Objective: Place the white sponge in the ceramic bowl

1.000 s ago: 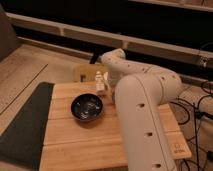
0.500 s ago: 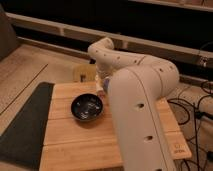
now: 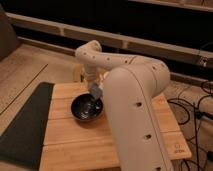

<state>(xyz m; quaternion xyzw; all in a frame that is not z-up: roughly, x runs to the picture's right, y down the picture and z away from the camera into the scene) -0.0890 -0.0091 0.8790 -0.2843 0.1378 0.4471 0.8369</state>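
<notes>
The ceramic bowl [image 3: 85, 110] is round, glossy and black, and sits on the left half of the wooden table [image 3: 135, 137]. My white arm reaches in from the front right and bends down over it. My gripper [image 3: 93, 86] points down just above the bowl's far right rim. It is shut on the white sponge [image 3: 95, 92], a small pale bluish-grey pad that hangs over the bowl's inside edge, above the bowl's bottom.
A dark mat [image 3: 25, 125] lies on the floor along the table's left side. A small yellowish thing [image 3: 76, 75] stands at the table's back edge behind the arm. Cables [image 3: 200, 107] trail on the floor at right. Dark rails run across the back.
The arm has swung left and up. The gripper with the sponge has moved from behind the bowl to just over its far right rim.
</notes>
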